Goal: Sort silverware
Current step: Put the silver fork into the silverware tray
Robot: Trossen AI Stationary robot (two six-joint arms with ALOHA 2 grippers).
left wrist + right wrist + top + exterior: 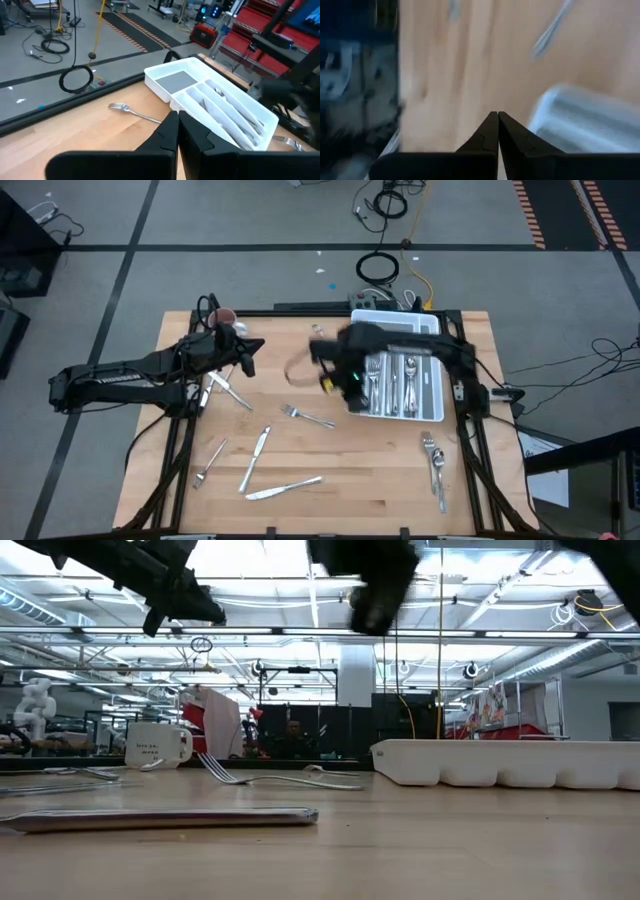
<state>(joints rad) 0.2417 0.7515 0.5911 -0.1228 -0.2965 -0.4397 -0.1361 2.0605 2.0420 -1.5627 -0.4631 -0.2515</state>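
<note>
Grey workshop floor with black tape lines and loose cables surrounds a pale wooden table [330, 480], and from overhead everything on it reads like a clock face. At about two o'clock sits the white compartmented tray [432, 408], already holding several pieces of silverware [395, 380] lying lengthwise in its slots. Up at ten o'clock stands a pink-and-white mug [226, 317]. Loose cutlery is scattered over the lower half: a fork [308, 417] near the centre, a table knife [255, 459] at about seven o'clock, another knife [285, 488] at six o'clock just below it, a small utensil [209, 464] toward eight o'clock, one more piece [229, 389] at nine o'clock beside the left arm, and a fork and a spoon together [435, 462] at four o'clock below the tray. The left gripper [250, 352] hangs above the table at ten o'clock, close to the mug, its fingers [170, 132] pressed together with nothing between them; its wrist camera looks across at the central fork [131, 111] and the tray [160, 76]. The right gripper [322, 372] is up in the air just off the tray's nine o'clock edge, blurred, and its fingers [492, 127] are likewise closed tight and empty, with the wood and a smeared bit of the tray [580, 120] beyond them. From table height, the near knife [165, 819] lies flat in front, the fork [260, 776] behind it with tines raised, the mug [155, 745] at the far left and the tray's wall [500, 762] to the right.
</note>
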